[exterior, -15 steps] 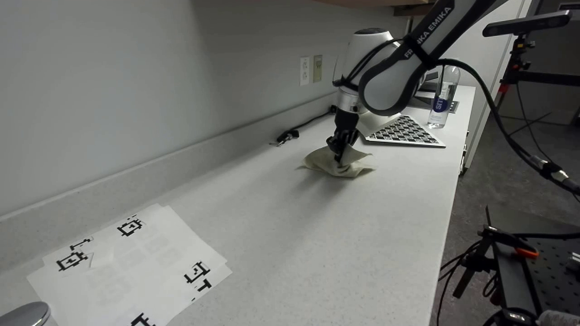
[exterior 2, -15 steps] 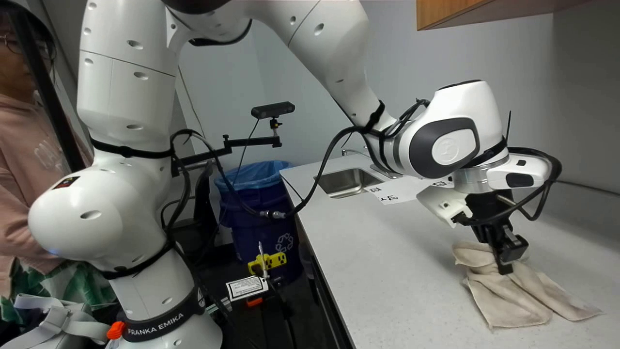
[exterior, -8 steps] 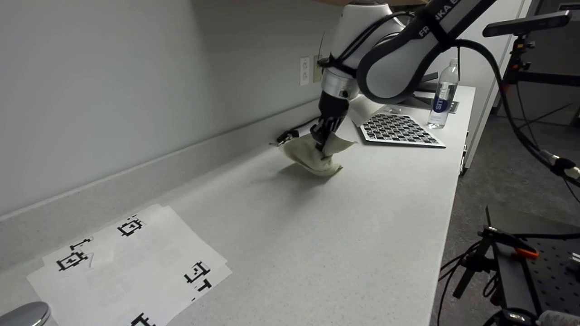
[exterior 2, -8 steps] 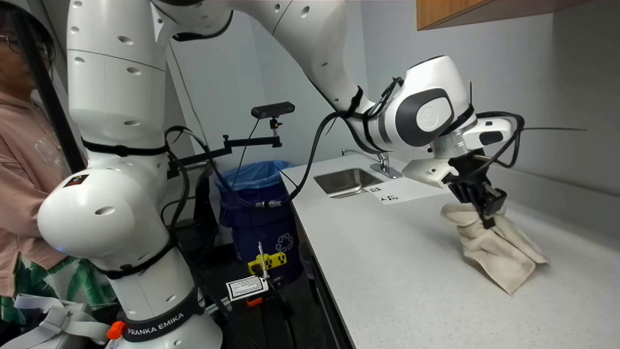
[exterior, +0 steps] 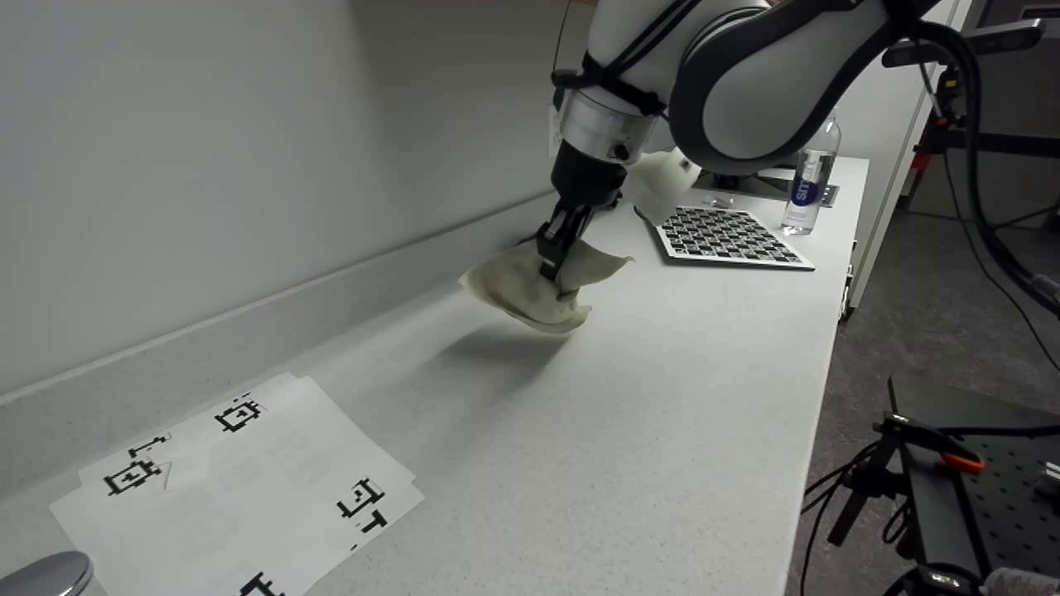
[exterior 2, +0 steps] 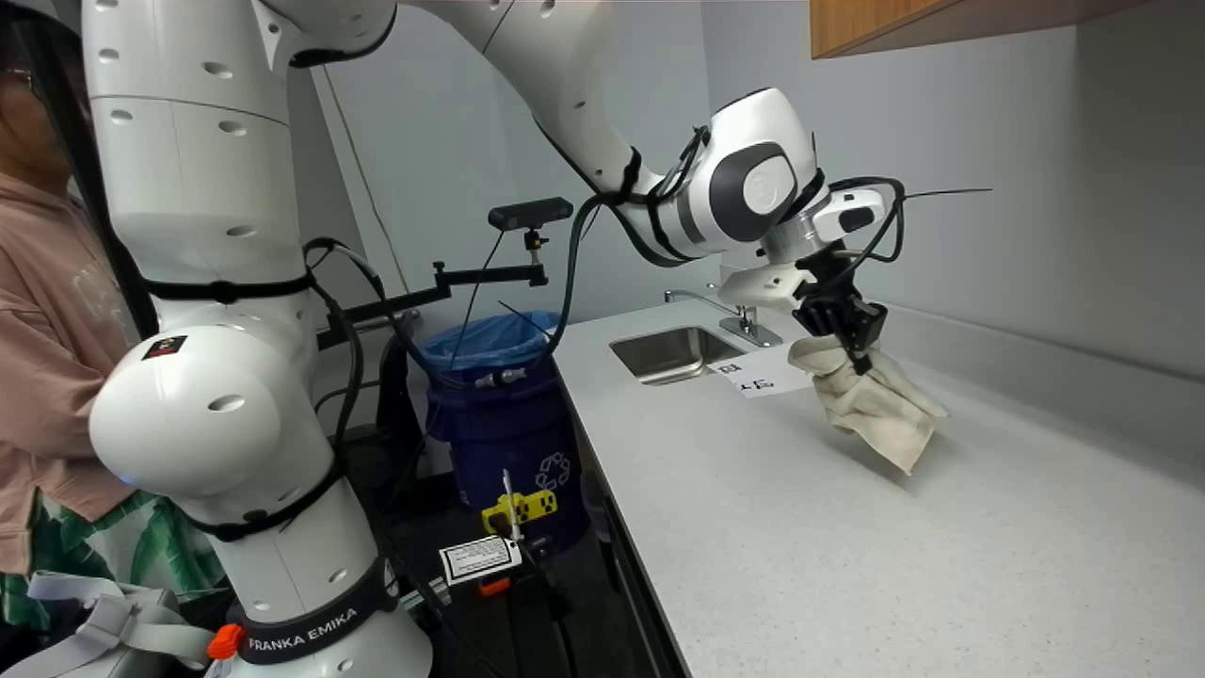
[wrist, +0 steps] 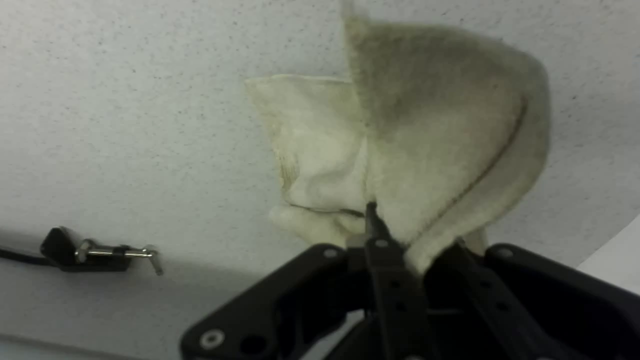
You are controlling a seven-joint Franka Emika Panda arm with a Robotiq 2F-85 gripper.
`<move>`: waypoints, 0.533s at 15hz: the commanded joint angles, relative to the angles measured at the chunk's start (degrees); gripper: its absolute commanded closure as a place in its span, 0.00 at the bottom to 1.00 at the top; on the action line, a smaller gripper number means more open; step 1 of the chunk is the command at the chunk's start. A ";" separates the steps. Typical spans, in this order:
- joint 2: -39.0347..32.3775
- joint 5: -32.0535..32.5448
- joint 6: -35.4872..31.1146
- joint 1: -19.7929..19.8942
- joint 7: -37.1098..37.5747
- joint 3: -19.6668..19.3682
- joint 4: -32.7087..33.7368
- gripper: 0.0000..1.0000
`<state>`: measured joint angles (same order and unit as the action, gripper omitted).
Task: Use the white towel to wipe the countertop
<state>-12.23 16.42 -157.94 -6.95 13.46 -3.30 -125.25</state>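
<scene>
My jaws are pinching the folded cream-coloured cloth towel (exterior: 515, 288) — it is hanging mostly beneath them, above the speckled pale-grey surface (exterior: 629, 414) — so wiping is probably needing downward motion.

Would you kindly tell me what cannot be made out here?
In the wrist view: only the part of the countertop hidden behind the towel.
In an exterior view: the top of the bottle, partly behind the arm.
In an exterior view: the rest of the metal object, cut off at the bottom-left corner.
</scene>
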 commanded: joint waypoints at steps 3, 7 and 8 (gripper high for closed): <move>1.65 -2.80 -0.78 0.66 -6.29 3.71 -4.81 0.98; -1.77 -10.02 3.04 2.69 -11.90 5.94 -3.79 0.98; -2.67 -11.44 3.98 3.10 -12.64 5.92 -3.29 0.98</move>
<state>-12.81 9.95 -156.98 -6.24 5.43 1.06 -129.93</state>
